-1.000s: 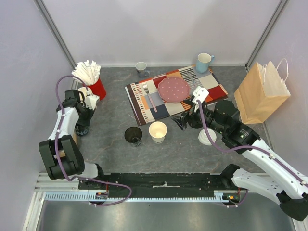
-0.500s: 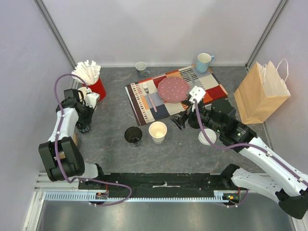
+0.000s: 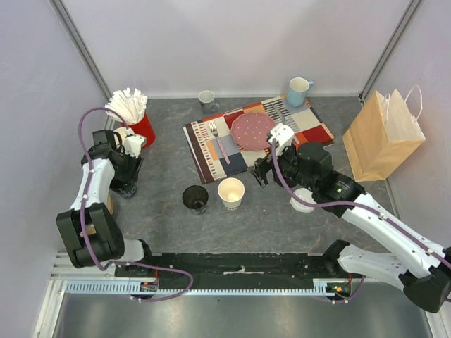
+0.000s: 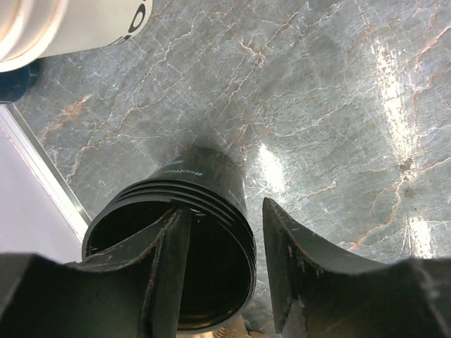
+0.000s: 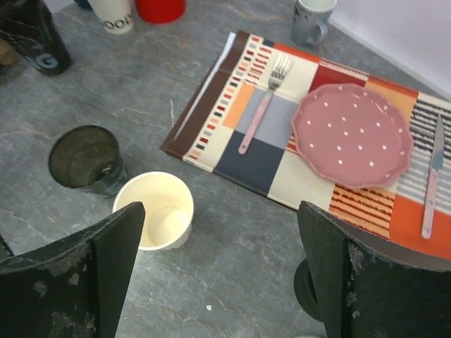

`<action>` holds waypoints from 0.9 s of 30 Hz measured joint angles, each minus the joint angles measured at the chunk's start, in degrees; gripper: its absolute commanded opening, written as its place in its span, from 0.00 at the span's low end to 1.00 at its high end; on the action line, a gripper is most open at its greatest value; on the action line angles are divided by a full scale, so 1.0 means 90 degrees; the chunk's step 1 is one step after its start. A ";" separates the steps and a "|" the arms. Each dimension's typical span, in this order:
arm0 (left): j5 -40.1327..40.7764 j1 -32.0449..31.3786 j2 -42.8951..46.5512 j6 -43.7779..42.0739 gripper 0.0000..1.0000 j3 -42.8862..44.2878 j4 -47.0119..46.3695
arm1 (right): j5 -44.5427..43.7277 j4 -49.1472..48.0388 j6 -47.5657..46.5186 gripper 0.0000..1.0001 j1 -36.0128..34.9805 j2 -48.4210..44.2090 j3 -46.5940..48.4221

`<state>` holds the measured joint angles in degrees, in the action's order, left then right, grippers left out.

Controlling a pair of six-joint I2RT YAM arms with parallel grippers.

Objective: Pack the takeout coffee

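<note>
The takeout coffee cups stand lidless side by side mid-table: a cream-white cup (image 3: 231, 192) (image 5: 156, 211) and a black cup (image 3: 195, 198) (image 5: 86, 158). A white lid (image 3: 303, 203) lies under my right arm and a black lid (image 5: 308, 290) lies by my right finger. My right gripper (image 3: 262, 172) (image 5: 220, 211) hangs wide open over bare table, just right of the cream cup. At the far left my left gripper (image 3: 127, 184) (image 4: 225, 211) is open astride the rim of a stack of black spare cups (image 4: 204, 183), one finger inside and one outside with a gap.
A striped placemat (image 3: 211, 151) carries a pink plate (image 3: 254, 130), a fork and a knife. Behind it stand a grey mug (image 3: 206, 98) and a blue mug (image 3: 299, 90). A brown paper bag (image 3: 384, 137) stands at the right, a red holder (image 3: 143, 129) and white spare cups (image 4: 70, 28) at the left.
My left jaws have opened off the wall of the black spare cup stack. My right arm has sunk a little and turned slightly, still open.
</note>
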<state>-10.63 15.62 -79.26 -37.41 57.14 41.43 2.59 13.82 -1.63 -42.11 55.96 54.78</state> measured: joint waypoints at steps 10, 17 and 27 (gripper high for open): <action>-0.0012 0.0000 0.0464 0.0002 0.62 0.0175 0.0041 | -0.1627 0.0636 0.0886 0.98 0.0420 0.0967 0.0585; -0.0211 -0.0073 0.0746 0.0007 0.62 0.0568 0.0262 | -0.2613 0.0969 0.1508 0.82 0.1248 0.1387 0.0622; -0.0682 -0.0816 0.1158 0.0379 0.62 0.1032 0.0556 | -0.2200 0.1229 0.1528 0.58 0.1360 0.2645 0.0746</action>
<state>-16.78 8.27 -68.84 -34.00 66.43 46.44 -17.21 24.88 12.12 -29.87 79.77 61.49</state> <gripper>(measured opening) 0.622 0.564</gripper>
